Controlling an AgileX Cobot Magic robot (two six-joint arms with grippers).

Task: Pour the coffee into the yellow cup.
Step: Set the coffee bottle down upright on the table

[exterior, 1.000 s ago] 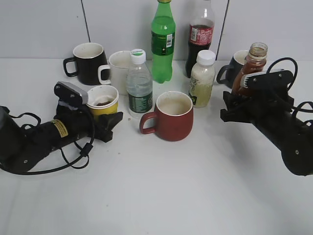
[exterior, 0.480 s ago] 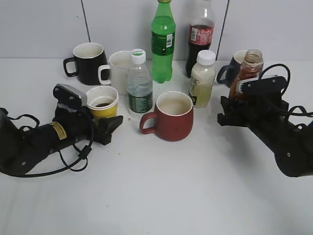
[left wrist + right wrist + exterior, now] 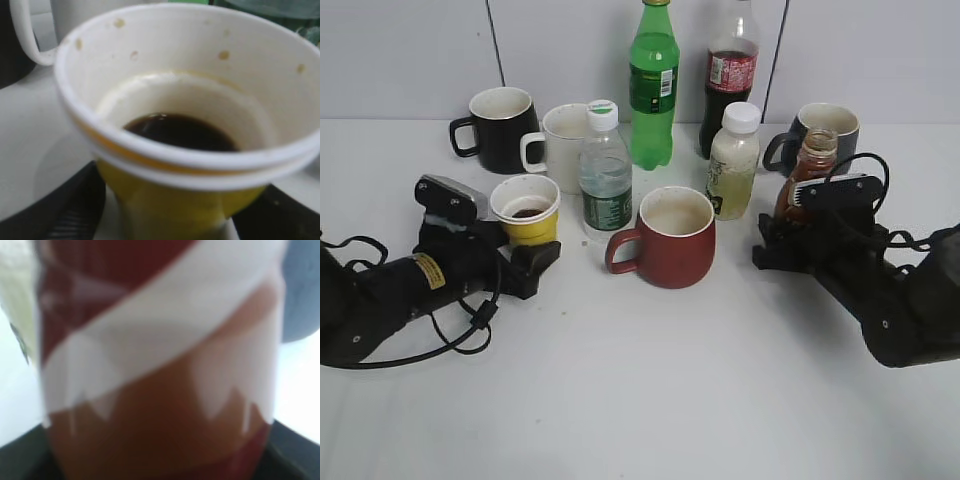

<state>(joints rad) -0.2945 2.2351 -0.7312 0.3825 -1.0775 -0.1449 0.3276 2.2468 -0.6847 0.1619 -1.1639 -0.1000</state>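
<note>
The yellow cup (image 3: 529,226) stands upright at the left with a little dark coffee (image 3: 180,132) in its white inside. My left gripper (image 3: 528,246) is open around the cup, and its black fingers show at both lower corners of the left wrist view (image 3: 170,222). The coffee bottle (image 3: 811,165), brown with a white swoosh and no cap, stands upright at the right. My right gripper (image 3: 788,232) is shut on its lower body. In the right wrist view the bottle (image 3: 160,390) fills the frame between the fingers (image 3: 160,467).
A red mug (image 3: 670,238) stands in the middle between the arms. Behind it are a water bottle (image 3: 606,180), a pale drink bottle (image 3: 733,160), a green bottle (image 3: 653,85), a cola bottle (image 3: 731,75), a white mug (image 3: 560,140), a black mug (image 3: 500,128) and a dark blue mug (image 3: 825,122).
My right gripper has come down and slightly left with the coffee bottle, which now sits lower. My left arm has shifted a little left and down.
</note>
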